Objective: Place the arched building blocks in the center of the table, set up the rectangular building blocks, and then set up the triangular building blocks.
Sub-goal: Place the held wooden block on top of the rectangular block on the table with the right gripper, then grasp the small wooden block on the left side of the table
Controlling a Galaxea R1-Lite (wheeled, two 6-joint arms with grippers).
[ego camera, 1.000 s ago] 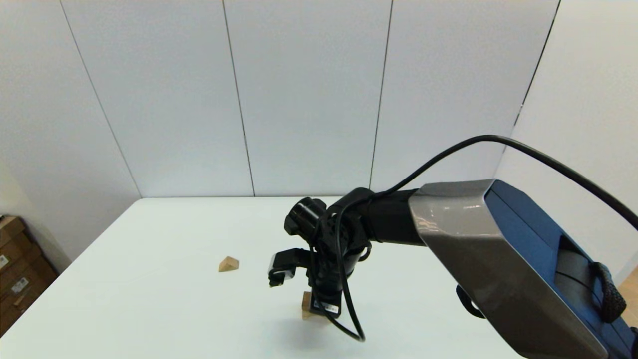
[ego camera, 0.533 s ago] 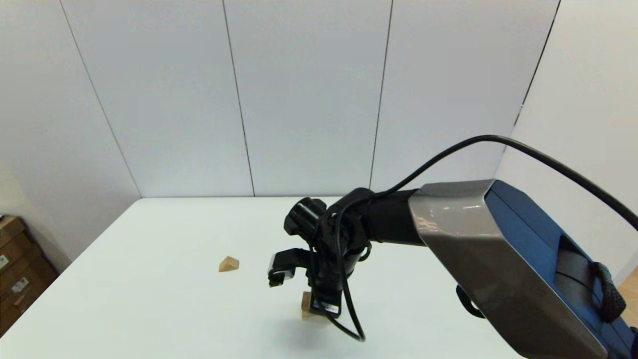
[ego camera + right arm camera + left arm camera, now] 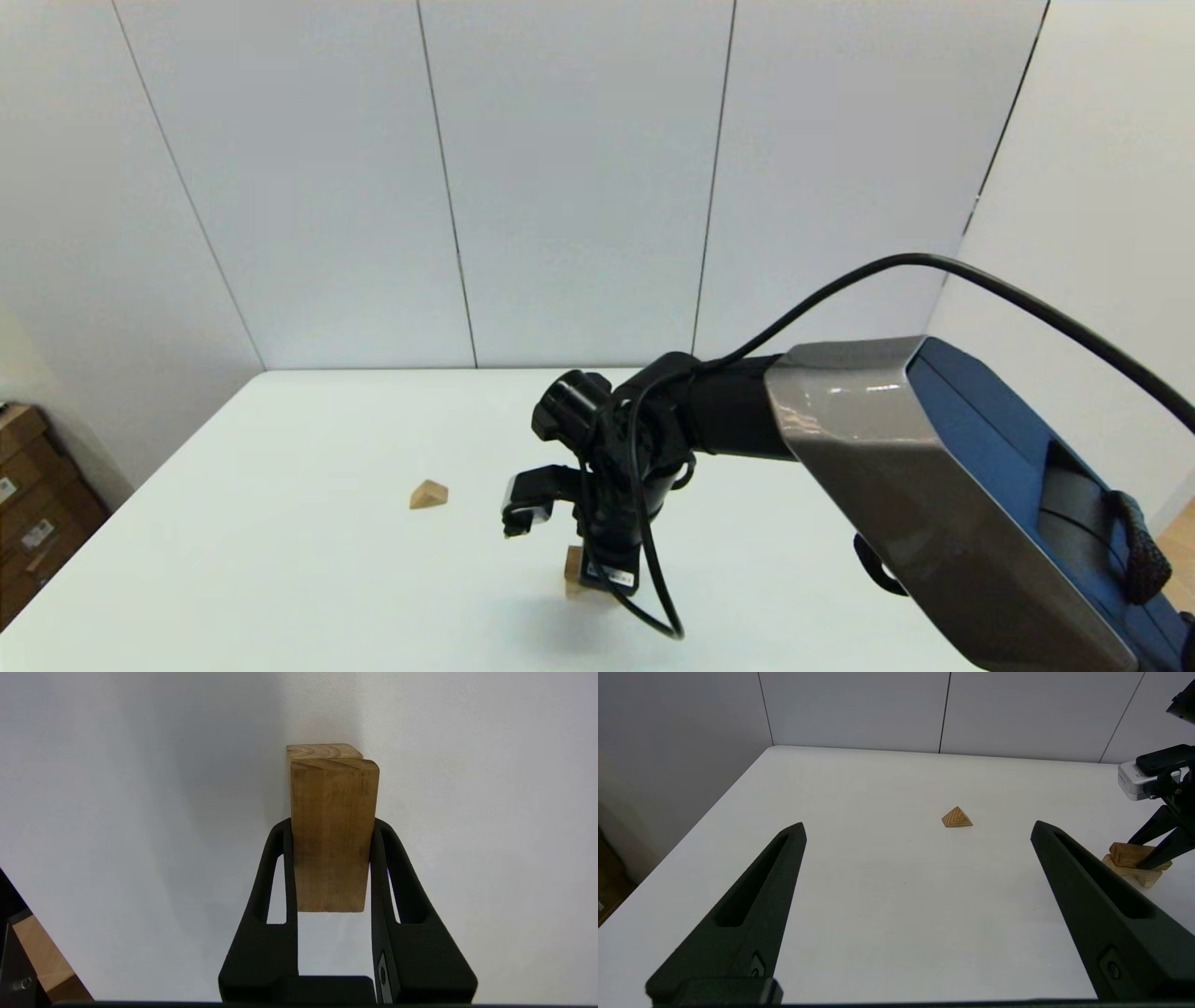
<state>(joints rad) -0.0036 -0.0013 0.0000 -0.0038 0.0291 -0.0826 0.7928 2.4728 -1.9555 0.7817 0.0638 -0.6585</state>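
Note:
My right gripper (image 3: 605, 571) (image 3: 331, 828) is shut on the orange-tan rectangular building block (image 3: 331, 830), holding it by its long sides. The plank (image 3: 1129, 853) rests on the lighter arched building block (image 3: 1134, 876), whose end (image 3: 322, 750) shows just past the plank. In the head view the arm hides most of this stack (image 3: 572, 571) near the middle of the white table (image 3: 280, 560). The triangular building block (image 3: 428, 495) (image 3: 956, 817) lies alone to the left of it. My left gripper (image 3: 919, 827) is open, well above the table, facing the triangle from a distance.
Brown cardboard boxes (image 3: 28, 504) stand on the floor past the table's left edge. The right arm's black cable (image 3: 653, 597) loops down beside the stack. Grey wall panels close off the far side.

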